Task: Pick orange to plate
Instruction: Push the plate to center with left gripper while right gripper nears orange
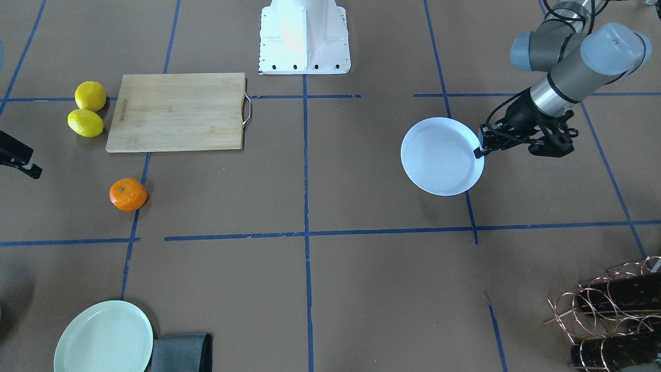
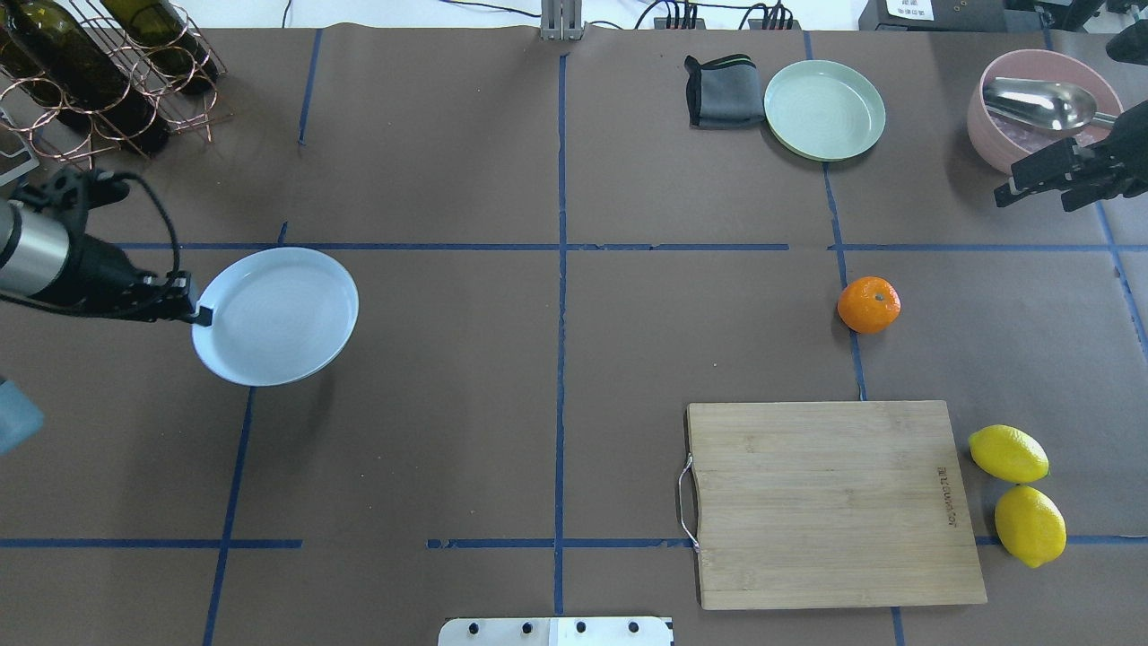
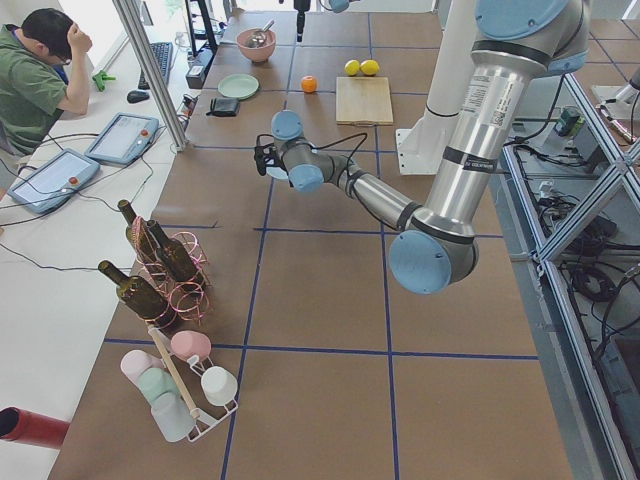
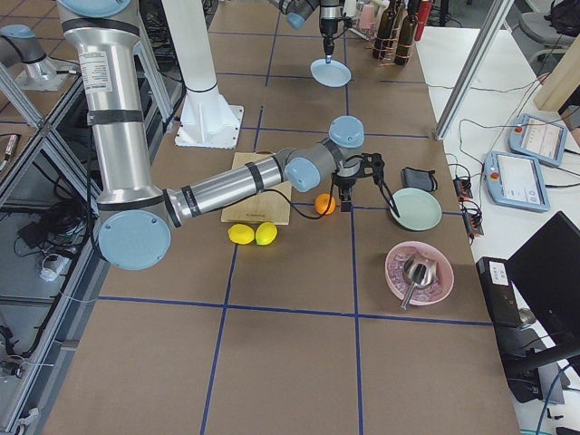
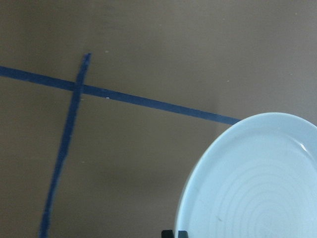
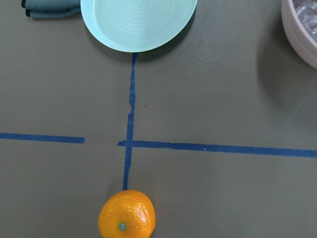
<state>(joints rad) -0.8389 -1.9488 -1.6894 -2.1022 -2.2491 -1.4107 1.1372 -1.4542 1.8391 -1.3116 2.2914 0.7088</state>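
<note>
Standard look on both: the left arm [image 3: 470, 150] and right arm [image 4: 227, 190] are silver-grey tubes with pale blue joint caps [image 1: 614, 46]. The left tool [image 1: 478, 151] and right tool [image 2: 1003, 193] are matte black. A thin black cable [image 2: 167, 220] loops right behind the left tool. There's a white printed label [image 3: 492, 105] further up, plus a white base plate [image 1: 304, 36] with dark screws [image 1: 295, 66].

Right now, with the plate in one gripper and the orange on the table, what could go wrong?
The left gripper pinches the plate only at its rim, lifted off the table; it may slip or tip under added weight. The orange is round and loose, so the right gripper could nudge it rolling.
</note>
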